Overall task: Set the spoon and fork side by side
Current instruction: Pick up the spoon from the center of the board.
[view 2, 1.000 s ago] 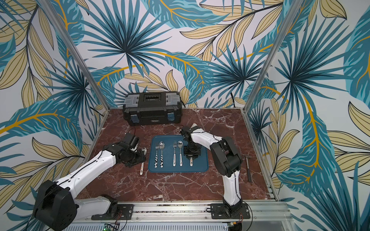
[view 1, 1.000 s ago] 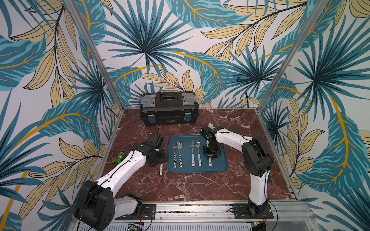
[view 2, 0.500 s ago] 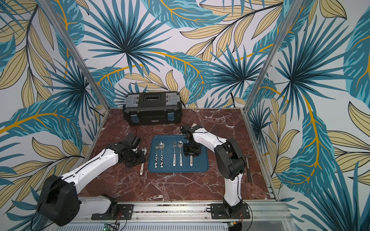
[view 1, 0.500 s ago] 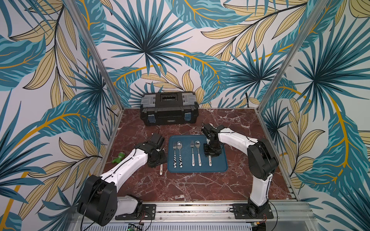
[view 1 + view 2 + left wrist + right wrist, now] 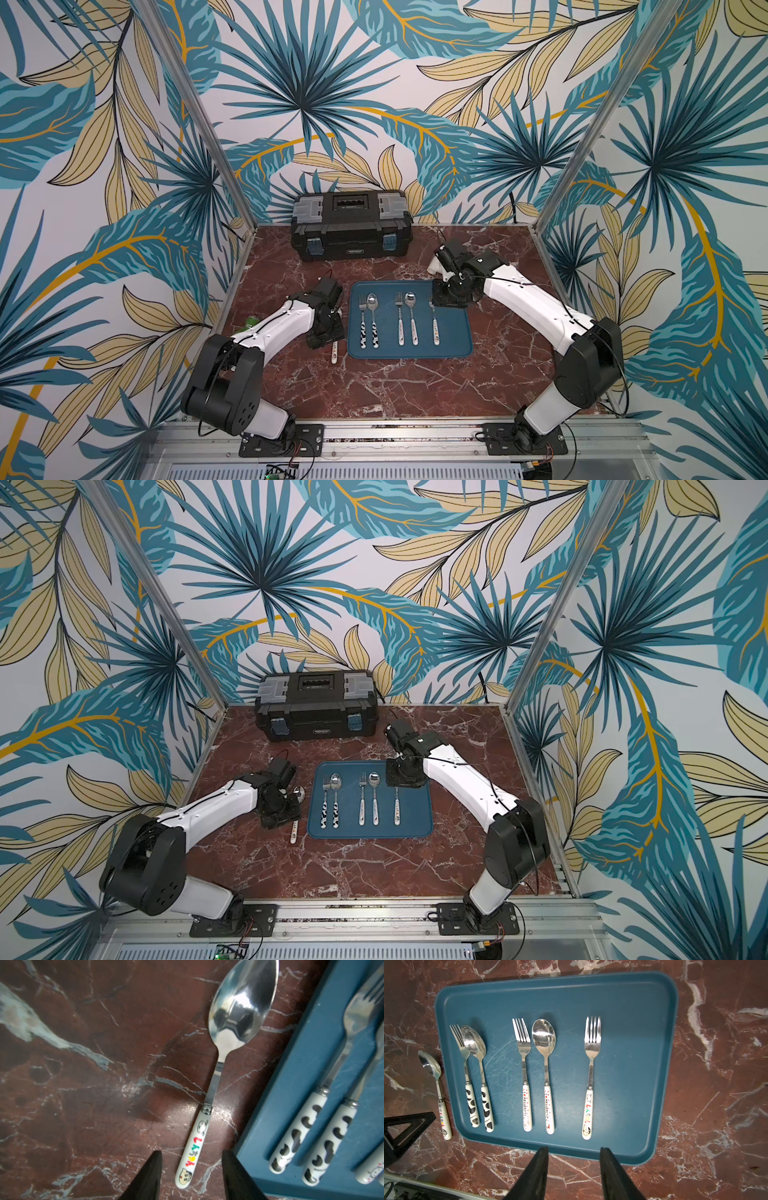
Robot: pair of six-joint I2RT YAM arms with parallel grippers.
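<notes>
Both top views are lit evenly and brightly, with only soft shadows thrown. In the left wrist view, glare is caught in the spoon bowl, and the upper right is blurred. In the right wrist view, the corners are darkened, and fine scratches on the tray are sharply resolved.

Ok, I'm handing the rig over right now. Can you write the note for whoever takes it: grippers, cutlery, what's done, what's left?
Left gripper: open, low over the table, fingers either side of the cartoon spoon's handle end, not closed on it.
Right gripper: open, empty, above the tray's far right corner.
Cartoon spoon: flat on the table, just left of the tray.
Cartoon fork: alone on the tray's right part.
Done: cow-print fork and spoon, Hello Kitty fork and spoon paired on the tray.
Left: grasp the cartoon spoon and lay it beside its fork.
</notes>
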